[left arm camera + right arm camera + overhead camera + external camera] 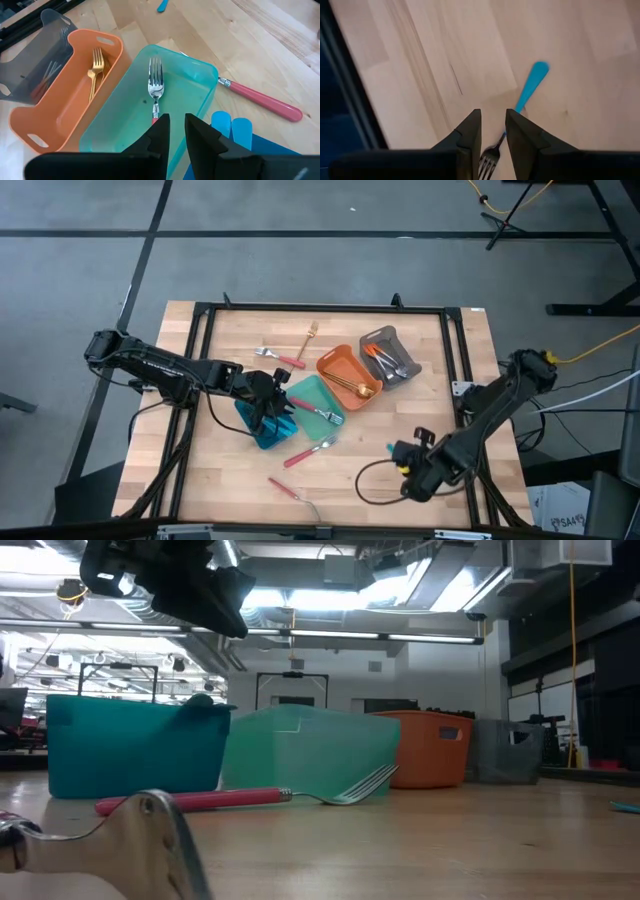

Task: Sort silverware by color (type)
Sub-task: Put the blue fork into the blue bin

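My left gripper (177, 131) hovers above the near end of the teal tray (120, 125), fingers a narrow gap apart and nothing between them. A red-handled fork (155, 92) lies flat in that tray, and its handle end runs under one finger. Two light-blue handles (230, 127) show in the blue tray (265, 428). My right gripper (493, 131) hangs open over the neck of a blue-handled fork (530, 82), which lies flat on the table near the front right (391, 448). I see no touch there.
The orange tray (348, 375) holds gold forks and the grey tray (390, 355) holds orange-handled pieces. Loose on the table lie a gold fork (310, 335), a pink-handled fork (281, 357), another (250, 798) beside the teal tray, and one (292, 490) near the front edge.
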You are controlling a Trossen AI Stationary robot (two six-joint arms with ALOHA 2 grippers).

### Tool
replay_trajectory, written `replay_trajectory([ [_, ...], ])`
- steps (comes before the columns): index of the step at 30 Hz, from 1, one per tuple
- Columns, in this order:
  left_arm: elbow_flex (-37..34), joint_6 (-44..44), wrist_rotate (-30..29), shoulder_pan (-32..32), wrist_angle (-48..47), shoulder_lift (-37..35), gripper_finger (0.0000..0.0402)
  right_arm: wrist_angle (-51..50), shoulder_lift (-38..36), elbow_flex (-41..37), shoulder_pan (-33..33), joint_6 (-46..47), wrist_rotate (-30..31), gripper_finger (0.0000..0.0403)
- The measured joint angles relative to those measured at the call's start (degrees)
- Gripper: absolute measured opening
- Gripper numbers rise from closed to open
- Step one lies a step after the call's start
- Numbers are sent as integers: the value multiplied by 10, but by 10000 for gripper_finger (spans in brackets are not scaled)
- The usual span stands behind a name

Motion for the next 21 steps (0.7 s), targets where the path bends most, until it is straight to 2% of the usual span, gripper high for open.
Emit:
replay_trajectory([
  [13,0,0,0,0,0,0,54,-14,81,0,15,72,-46,81],
  [21,0,0,0,0,0,0,54,-50,85,-5,13,72,-46,81],
])
